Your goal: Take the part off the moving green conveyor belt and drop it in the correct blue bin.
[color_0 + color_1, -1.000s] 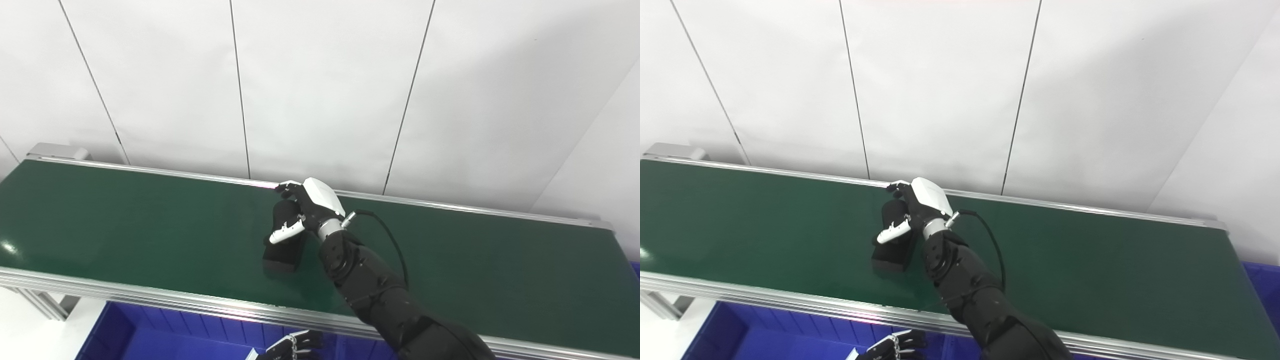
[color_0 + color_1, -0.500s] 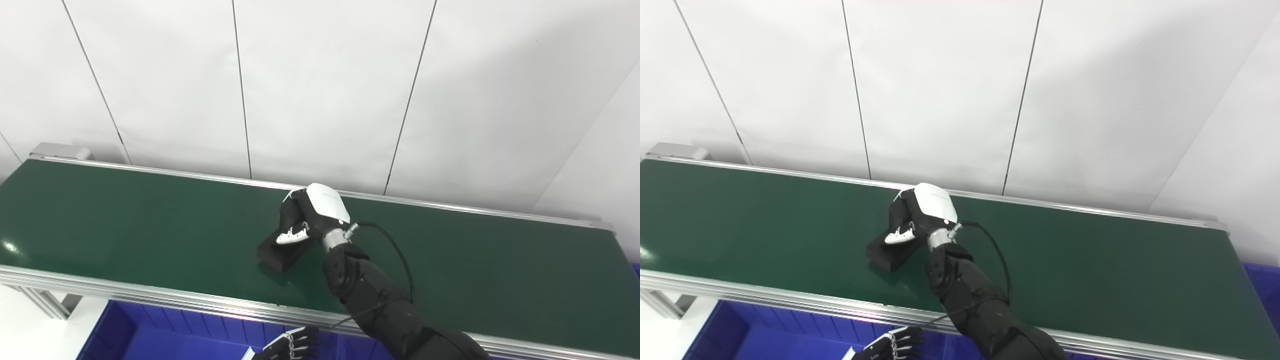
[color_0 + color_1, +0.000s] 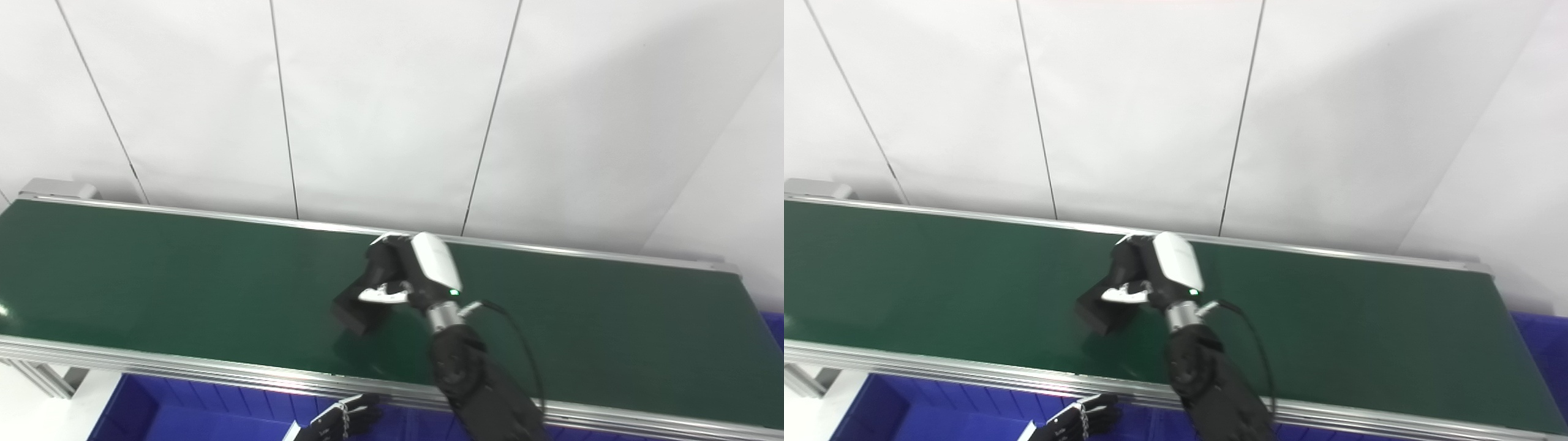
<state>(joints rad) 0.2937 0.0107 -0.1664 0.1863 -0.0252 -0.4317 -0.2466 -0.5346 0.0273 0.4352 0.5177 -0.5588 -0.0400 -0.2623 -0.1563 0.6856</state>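
A long black block-shaped part is held tilted, its lower end just above the green conveyor belt. My right hand is shut on the part, fingers wrapped over its upper end and white thumb across its side; it also shows in the right eye view. My left hand hangs low below the belt's front rail, over a blue bin; its dark fingers, slightly apart, and part of its black-and-white back show.
The belt's aluminium front rail runs across the bottom. A second blue bin shows at the belt's right end. White wall panels stand behind the belt.
My right hand closed on the part, turned it and lifted it off the belt, moving a little right. The camera view shifted slightly.
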